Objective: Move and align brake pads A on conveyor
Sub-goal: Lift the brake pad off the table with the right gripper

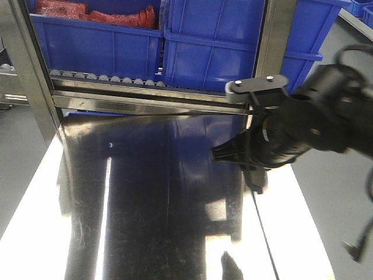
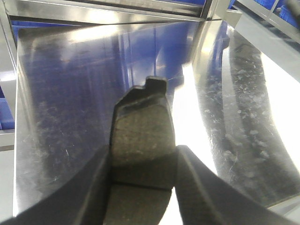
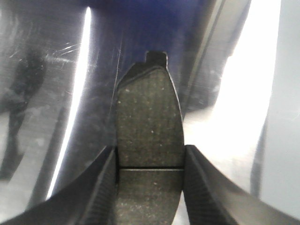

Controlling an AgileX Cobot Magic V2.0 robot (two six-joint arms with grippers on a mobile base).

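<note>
Shiny steel tabletop (image 1: 145, 192) up front, mirroring blue and streaks of white glare. Behind it sit a left blue bin (image 1: 99, 49) with red packets (image 1: 93, 13) inside and a right blue bin (image 1: 210, 55) beside it. A row of small rollers (image 1: 105, 77) runs beneath the left one, and a steel upright (image 1: 29, 70) stands at the left.

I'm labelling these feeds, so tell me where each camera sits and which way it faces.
Exterior front: above the near edge, looking forward and down over the shiny steel tabletop to blue plastic bins; black right arm shows.
Left wrist: behind the left tool, looking along its fingers, shut on a dark grey oblong brake pad.
Right wrist: likewise behind the right tool, shut on a second dark grey brake pad.
Shared: all three views see the steel tabletop.
</note>
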